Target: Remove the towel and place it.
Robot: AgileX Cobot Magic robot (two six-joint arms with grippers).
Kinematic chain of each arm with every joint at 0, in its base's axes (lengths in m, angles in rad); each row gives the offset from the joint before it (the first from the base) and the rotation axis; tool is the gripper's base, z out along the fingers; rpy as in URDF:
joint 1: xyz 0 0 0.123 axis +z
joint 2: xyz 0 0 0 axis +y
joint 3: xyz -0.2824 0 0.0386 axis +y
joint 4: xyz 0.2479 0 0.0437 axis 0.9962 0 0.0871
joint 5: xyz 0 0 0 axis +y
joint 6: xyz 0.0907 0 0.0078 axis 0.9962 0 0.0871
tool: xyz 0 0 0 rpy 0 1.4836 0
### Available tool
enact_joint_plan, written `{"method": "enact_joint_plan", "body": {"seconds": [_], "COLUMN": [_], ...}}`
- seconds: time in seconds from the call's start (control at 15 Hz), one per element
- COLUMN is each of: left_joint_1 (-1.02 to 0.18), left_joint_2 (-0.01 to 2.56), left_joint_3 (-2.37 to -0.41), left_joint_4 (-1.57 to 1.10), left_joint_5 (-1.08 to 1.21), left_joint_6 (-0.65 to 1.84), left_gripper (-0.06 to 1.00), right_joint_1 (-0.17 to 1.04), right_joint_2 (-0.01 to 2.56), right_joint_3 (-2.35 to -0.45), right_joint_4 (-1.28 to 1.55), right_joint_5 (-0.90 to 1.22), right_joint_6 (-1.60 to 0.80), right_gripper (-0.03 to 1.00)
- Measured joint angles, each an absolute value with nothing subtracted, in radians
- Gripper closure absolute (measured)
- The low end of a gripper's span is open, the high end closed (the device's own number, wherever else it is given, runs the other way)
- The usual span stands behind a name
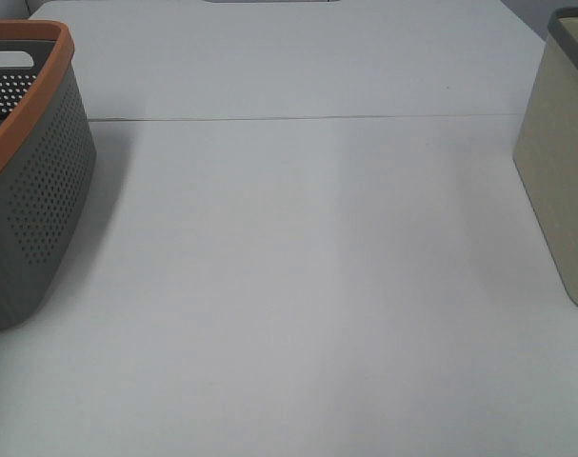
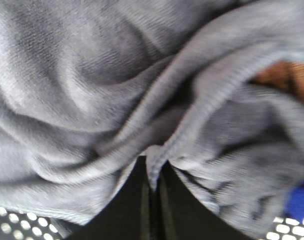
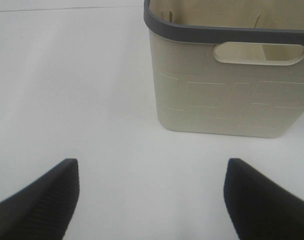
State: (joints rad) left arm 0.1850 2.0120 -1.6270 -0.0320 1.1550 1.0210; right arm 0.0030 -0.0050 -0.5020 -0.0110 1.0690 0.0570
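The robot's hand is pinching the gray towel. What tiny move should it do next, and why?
Probably lift the left hand straight up a little. Its fingers look shut on a fold of the gray towel, and the perforated basket shows right beside the cloth, so the towel seems not yet out.

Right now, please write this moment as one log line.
left jaws: shut on grey towel | right jaws: open | site: perforated basket

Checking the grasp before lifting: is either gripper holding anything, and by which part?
The left gripper is shut on the grey towel, pinching a hemmed fold. The right gripper is open, holding nothing.
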Motion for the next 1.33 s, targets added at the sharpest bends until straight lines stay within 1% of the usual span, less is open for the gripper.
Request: {"method": "enact_joint_plan", "body": {"seconds": [0.27, 0.4, 1.0, 1.33], "left_joint_1": [0.185, 0.185, 0.185, 0.185], "left_joint_2": [1.915, 1.824, 1.583, 1.504], "left_joint_3": [-1.663, -1.664, -1.664, -1.664], "left_joint_4": [-0.081, -0.126, -0.216, -0.248], "left_joint_5": [1.205, 1.208, 1.213, 1.214], "left_joint_6": [0.919, 0.887, 0.876, 0.876], "left_gripper": [0.94, 0.94, 0.94, 0.94], "right_joint_1": [0.003, 0.003, 0.003, 0.003], "right_joint_2": [-0.005, -0.005, -0.005, -0.005], "right_joint_3": [-0.502, -0.502, -0.502, -0.502], "right_joint_4": [-0.011, -0.011, -0.011, -0.025], "right_joint_5": [1.069, 1.069, 1.069, 1.069], "right_joint_6": [0.057, 0.057, 0.057, 0.062], "right_gripper": [0.26, 0.26, 0.26, 0.26]}}
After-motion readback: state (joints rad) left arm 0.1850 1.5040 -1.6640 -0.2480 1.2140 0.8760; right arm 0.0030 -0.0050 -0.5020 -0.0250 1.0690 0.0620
